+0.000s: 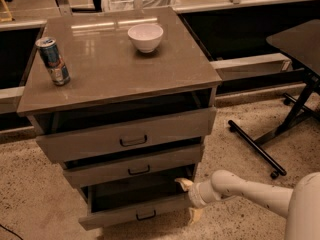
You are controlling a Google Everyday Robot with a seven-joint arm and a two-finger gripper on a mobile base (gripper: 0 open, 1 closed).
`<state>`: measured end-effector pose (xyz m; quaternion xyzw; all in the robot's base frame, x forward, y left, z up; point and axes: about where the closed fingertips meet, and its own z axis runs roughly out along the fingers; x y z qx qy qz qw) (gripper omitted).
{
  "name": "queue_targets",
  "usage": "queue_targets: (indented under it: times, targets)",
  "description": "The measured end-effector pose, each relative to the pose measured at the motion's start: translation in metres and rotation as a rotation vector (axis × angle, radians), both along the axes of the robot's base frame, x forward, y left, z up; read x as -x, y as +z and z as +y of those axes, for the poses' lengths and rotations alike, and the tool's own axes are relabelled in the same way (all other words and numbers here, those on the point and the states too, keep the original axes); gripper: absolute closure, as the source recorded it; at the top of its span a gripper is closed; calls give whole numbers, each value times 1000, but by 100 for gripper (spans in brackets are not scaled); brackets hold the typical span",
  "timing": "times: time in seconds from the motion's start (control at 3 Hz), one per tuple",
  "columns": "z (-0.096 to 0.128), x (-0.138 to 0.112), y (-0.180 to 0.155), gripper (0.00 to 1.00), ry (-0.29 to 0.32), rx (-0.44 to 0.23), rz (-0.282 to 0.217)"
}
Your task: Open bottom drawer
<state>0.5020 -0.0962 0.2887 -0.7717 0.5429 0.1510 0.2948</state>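
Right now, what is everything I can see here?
cabinet: one, grey-brown, centre.
bowl: one, white, on the cabinet top, towards the back.
can: one, blue and silver, left on the cabinet top.
top drawer: one, grey-brown, slightly out.
middle drawer: one, grey-brown, slightly out.
bottom drawer: one, grey-brown, out furthest.
table: one, dark, far right.
arm: one, white, lower right.
gripper: one, pale, at the bottom drawer's right end.
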Motion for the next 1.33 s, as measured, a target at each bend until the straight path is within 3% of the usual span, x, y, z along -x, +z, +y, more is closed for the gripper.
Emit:
queue_targets:
  times: [0.33, 0.67, 1.0, 1.33]
  targets:
    - [15, -9, -7, 0, 10, -1, -9]
    - [20, -15, -50, 0, 19, 19, 54]
    - [20, -22, -102, 6, 23, 73, 148]
    - [12, -23, -120, 29, 8, 100, 190]
